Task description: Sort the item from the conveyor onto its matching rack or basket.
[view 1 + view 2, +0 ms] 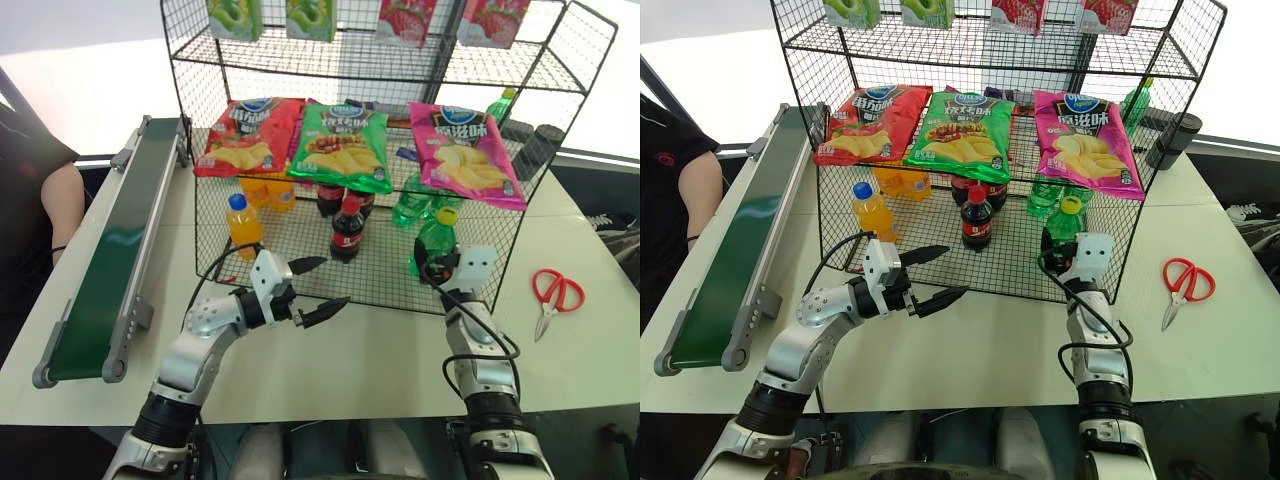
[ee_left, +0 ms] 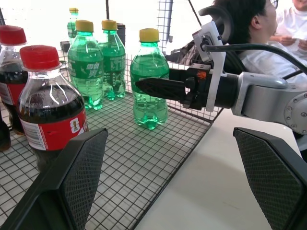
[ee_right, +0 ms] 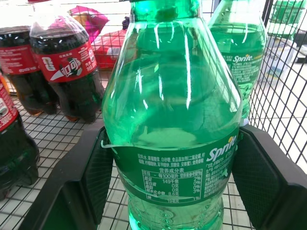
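The right claw [image 1: 437, 262] grips the green bottle [image 1: 436, 243] upright on the rack's [image 1: 400, 262] bottom shelf, beside other green bottles, likely its matching spot. The left claw [image 1: 318, 290] hangs wide open, empty, above the counter [image 1: 380, 345].

bottle [image 3: 175, 120]: glossy translucent plastic | rack [image 1: 400, 262]: black wire mesh | belt [image 1: 110, 255]: matt

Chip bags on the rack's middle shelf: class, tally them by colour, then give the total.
Red chip bag: 1
Green chip bag: 1
Pink chip bag: 1
Total: 3
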You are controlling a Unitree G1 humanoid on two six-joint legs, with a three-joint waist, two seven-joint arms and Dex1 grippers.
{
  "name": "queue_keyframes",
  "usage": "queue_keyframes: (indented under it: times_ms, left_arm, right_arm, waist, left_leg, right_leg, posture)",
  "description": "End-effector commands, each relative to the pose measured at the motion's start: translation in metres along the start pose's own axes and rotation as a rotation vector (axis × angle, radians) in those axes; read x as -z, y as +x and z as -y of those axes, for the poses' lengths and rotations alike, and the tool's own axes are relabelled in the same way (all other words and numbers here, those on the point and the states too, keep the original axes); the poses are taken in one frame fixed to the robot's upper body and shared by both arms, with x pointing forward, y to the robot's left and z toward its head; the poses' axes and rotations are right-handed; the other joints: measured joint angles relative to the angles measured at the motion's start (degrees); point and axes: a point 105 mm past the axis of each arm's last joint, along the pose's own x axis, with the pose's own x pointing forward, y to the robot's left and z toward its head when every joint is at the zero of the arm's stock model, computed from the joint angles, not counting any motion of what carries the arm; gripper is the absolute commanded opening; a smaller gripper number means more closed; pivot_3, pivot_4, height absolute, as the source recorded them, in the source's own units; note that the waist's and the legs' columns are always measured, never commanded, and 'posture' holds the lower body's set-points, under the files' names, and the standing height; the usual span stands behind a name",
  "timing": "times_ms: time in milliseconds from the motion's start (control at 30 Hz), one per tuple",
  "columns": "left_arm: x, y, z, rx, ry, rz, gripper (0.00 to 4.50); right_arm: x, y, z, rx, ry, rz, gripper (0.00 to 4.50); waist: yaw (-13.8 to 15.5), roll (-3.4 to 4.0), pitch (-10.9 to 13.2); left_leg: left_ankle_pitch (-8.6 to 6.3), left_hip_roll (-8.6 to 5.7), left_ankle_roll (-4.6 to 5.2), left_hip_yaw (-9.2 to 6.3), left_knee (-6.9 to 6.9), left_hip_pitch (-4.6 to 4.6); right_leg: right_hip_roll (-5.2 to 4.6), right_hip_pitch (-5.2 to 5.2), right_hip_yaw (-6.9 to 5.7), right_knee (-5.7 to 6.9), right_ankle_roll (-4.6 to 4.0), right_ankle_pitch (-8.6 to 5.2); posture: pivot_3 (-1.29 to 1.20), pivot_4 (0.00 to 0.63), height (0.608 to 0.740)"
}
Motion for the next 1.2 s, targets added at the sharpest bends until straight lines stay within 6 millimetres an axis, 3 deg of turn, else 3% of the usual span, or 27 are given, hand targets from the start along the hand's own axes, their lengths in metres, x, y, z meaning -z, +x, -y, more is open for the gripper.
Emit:
queue_keyframes:
  times_ms: [33,67,133,333,633,767,900,1033,1200]
  left_arm:
    - [-0.012,0.001,0.004,0.011,0.029,0.042,4.46]
    - [-0.012,0.001,0.004,0.012,0.029,0.043,4.5]
    - [-0.013,0.002,0.004,0.014,0.027,0.045,4.5]
    - [-0.013,0.003,0.005,0.017,0.027,0.045,4.5]
    - [-0.017,-0.005,-0.015,-0.063,0.014,0.024,4.5]
    - [-0.011,-0.023,-0.027,-0.114,0.043,-0.042,4.5]
    - [-0.005,-0.052,-0.043,-0.187,0.064,-0.119,4.5]
    - [0.005,-0.084,-0.054,-0.233,0.056,-0.208,4.5]
    - [0.01,-0.107,-0.06,-0.261,0.061,-0.247,4.5]
  right_arm:
    - [-0.024,0.005,-0.001,-0.008,0.02,0.107,2.95]
    - [-0.024,0.005,-0.001,-0.012,0.021,0.108,4.0]
    - [-0.025,0.003,-0.002,-0.018,0.011,0.111,4.44]
    - [-0.031,-0.008,-0.003,-0.038,-0.09,0.119,4.44]
    - [-0.054,-0.045,-0.007,-0.107,-0.217,0.131,4.44]
    - [-0.068,-0.066,-0.016,-0.233,-0.268,0.112,4.44]
    - [-0.074,-0.088,-0.007,-0.339,-0.247,0.043,4.44]
    - [-0.076,-0.106,0.016,-0.378,-0.251,-0.046,4.44]
    - [-0.08,-0.119,0.035,-0.386,-0.242,-0.09,4.44]
  waist:
    - [-0.04,0.0,0.0]
    - [-0.05,0.0,0.0]
    - [-0.04,0.01,-0.01]
    - [0.1,0.02,-0.02]
    - [0.18,0.04,-0.04]
    - [0.16,0.05,-0.04]
    - [0.4,0.03,-0.03]
    - [0.55,0.03,-0.02]
    - [0.57,0.01,-0.02]
  left_leg:
    - [0.0,0.0,0.0,0.0,0.0,0.0]
    - [0.0,0.0,0.0,0.0,0.0,0.0]
    - [0.0,0.01,0.0,0.0,0.0,0.01]
    - [0.0,0.01,0.0,0.0,0.0,0.05]
    - [0.0,0.0,0.0,-0.01,0.0,0.12]
    - [-0.01,0.01,0.01,-0.01,-0.06,0.2]
    - [-0.02,0.01,0.02,-0.01,-0.11,0.48]
    - [-0.02,0.0,0.03,0.03,-0.15,0.64]
    - [-0.02,0.0,0.04,0.04,-0.19,0.64]
  right_leg:
    - [-0.01,0.0,0.0,0.0,0.0,0.0]
    - [-0.01,0.0,0.0,0.0,0.0,0.0]
    - [-0.01,0.01,0.0,0.0,0.0,0.0]
    - [-0.02,0.05,0.0,0.01,0.0,0.0]
    - [-0.01,0.1,0.01,0.02,0.0,0.0]
    - [0.01,0.14,0.02,0.0,-0.01,-0.01]
    - [0.0,0.41,0.02,-0.06,-0.02,-0.03]
    - [-0.03,0.54,0.03,-0.1,-0.13,-0.09]
    - [-0.03,0.53,0.03,-0.13,-0.16,-0.11]
  posture:
    - [0.0,0.15,0.74]
    - [0.0,0.15,0.74]
    - [0.0,0.15,0.74]
    - [0.0,0.15,0.74]
    - [0.0,0.15,0.74]
    - [0.0,0.15,0.74]
    - [0.0,0.15,0.74]
    - [0.0,0.15,0.74]
    - [0.0,0.15,0.74]
